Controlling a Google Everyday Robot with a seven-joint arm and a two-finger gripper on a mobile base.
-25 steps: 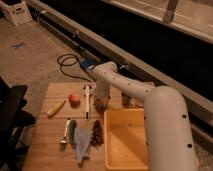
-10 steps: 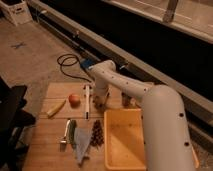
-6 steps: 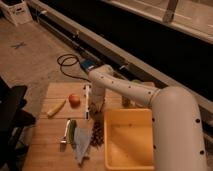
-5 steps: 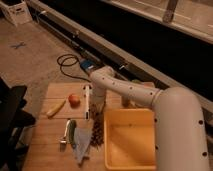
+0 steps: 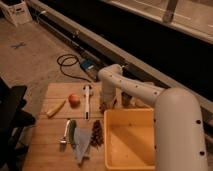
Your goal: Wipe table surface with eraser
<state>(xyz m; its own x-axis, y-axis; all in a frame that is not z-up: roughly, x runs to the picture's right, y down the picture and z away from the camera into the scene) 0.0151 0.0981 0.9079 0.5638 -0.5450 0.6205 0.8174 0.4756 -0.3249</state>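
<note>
Tabletop (image 5: pixel 56 147) and pincer (image 5: pixel 104 106) at its far middle

The tabletop is a rectangular light-brown top of wooden planks running left to right, seen from above with its near edge cut off by the frame. The pincer hangs low over it, just beyond the far left corner of the yellow tub and right of the white-handled tool. The eraser cannot be made out; it may lie hidden under the arm.

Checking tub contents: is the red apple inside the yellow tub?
No, the red apple lies on the table surface, left of the yellow tub; the gripper hangs near the tub's far-left corner.
</note>
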